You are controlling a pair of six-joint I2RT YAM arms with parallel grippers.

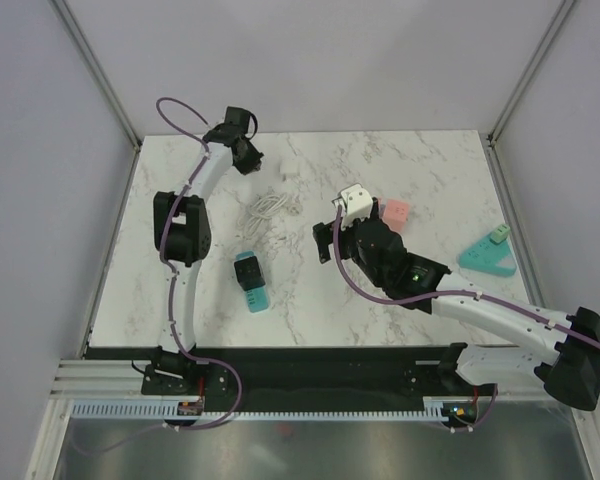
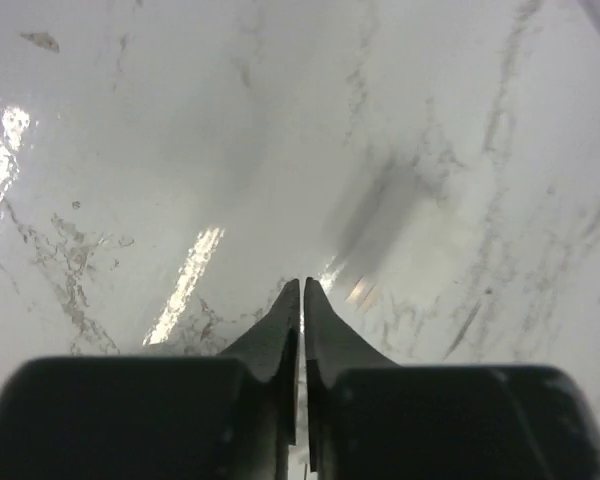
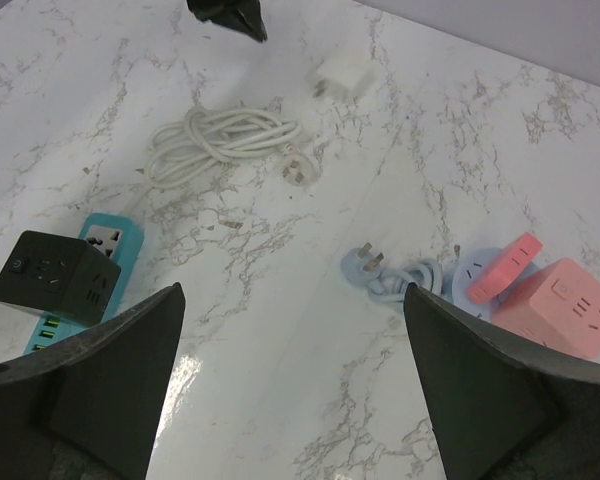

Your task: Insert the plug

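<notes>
Right gripper agape; left gripper pinched near table far edge.

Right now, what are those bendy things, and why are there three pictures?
Those are two robot arms, bolted to a table. One picture looks down from above; the other two come from little cameras on each wrist. On the table lie a white cord, a white charger, a blue cord with a plug, a pink socket cube and a black cube on a teal power strip. The left end effector is pinched shut, the right end effector wide open. Neither holds anything I can see.
</notes>
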